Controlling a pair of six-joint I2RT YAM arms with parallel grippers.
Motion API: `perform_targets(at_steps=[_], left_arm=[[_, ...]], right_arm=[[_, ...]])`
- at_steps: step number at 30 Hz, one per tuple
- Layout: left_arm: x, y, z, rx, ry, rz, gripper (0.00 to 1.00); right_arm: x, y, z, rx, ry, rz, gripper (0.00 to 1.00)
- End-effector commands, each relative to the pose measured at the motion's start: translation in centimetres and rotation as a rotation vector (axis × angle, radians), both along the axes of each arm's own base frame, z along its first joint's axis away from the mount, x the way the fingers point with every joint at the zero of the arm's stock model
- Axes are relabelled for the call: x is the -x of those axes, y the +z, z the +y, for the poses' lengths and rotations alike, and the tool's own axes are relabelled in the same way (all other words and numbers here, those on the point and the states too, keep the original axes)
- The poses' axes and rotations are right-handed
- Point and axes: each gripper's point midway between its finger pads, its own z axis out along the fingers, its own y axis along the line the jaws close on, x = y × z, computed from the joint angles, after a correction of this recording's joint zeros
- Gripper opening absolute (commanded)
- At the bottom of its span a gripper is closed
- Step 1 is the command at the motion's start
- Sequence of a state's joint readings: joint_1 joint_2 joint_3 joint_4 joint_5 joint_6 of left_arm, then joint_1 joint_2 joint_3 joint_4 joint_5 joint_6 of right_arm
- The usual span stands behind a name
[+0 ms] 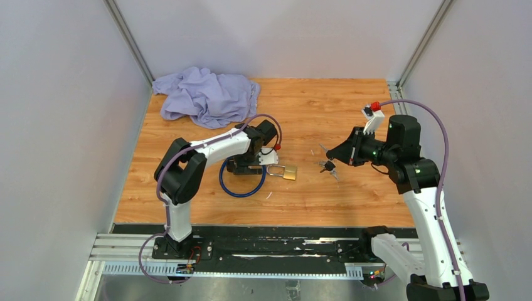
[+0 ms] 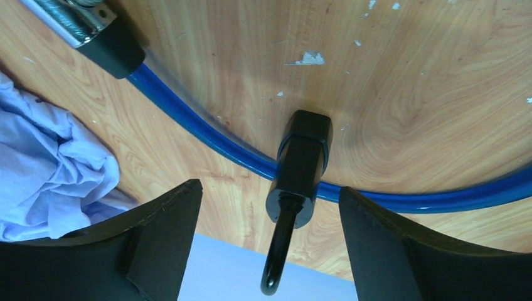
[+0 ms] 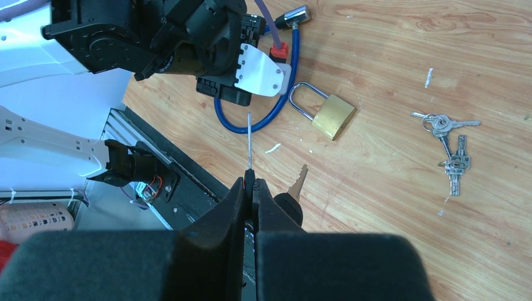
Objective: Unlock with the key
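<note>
A blue cable lock lies coiled on the wooden table. Its black lock body sits across the cable with a black pin sticking out toward the camera. My left gripper is open, one finger on each side of that body, neither touching it. My right gripper hovers above the table to the right, shut on a key whose thin blade points toward the left arm. A second key with a black head hangs beside the fingers.
A brass padlock lies just right of the cable loop. A bunch of loose keys rests on the wood beyond it. A crumpled lilac cloth fills the back left corner. White walls close three sides.
</note>
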State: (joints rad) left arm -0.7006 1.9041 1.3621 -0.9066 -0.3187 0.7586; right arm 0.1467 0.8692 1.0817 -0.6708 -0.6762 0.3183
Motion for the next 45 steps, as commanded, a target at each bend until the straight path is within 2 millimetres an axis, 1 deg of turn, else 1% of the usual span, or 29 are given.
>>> perform_targets(at_steps=[1,6,10,12,14,19,23,31,35,41,45], left_arm=[[0.8,-0.9,0.7,-0.023,-0.007,0.030,0.83],[1.3,-1.5,1.1,-0.037,-0.001,0.048,0.77],[1.3,-1.6,1.1,-0.035,0.004,0.045,0.76],[1.1,-1.6,1.1,-0.045,0.003,0.037,0.73],[0.9,-1.7,1.1,-0.054,0.004,0.033,0.67],[1.0,-2.1,0.9,-0.071,-0.002,0.033,0.61],[1.2,-1.9,0.4,-0.077,-0.012,0.019,0.56],[1.5,-1.1,-0.4,-0.092,-0.037,-0.018,0.55],[1.2,-1.0,0.0,-0.126,-0.048,-0.031,0.50],[1.0,-1.4,0.8,-0.174,-0.067,-0.042,0.50],[1.1,-1.6,0.9,-0.183,-0.068,-0.036,0.50]], right_arm=[[0.4,1.2,0.6,-0.021,0.038,-0.038,0.01],[0.3,1.4,0.8,-0.028,0.042,-0.041,0.01],[0.4,1.3,0.8,-0.030,0.044,-0.038,0.01],[0.4,1.3,0.8,-0.030,0.043,-0.040,0.01],[0.4,1.3,0.8,-0.031,0.042,-0.041,0.01],[0.4,1.3,0.8,-0.034,0.044,-0.042,0.01],[0.4,1.2,0.8,-0.034,0.047,-0.042,0.01],[0.7,1.1,0.9,-0.032,0.054,-0.048,0.01],[0.7,1.1,0.8,-0.033,0.055,-0.051,0.01],[0.8,1.3,0.8,-0.034,0.055,-0.056,0.01],[0.8,1.3,0.8,-0.034,0.056,-0.061,0.01]])
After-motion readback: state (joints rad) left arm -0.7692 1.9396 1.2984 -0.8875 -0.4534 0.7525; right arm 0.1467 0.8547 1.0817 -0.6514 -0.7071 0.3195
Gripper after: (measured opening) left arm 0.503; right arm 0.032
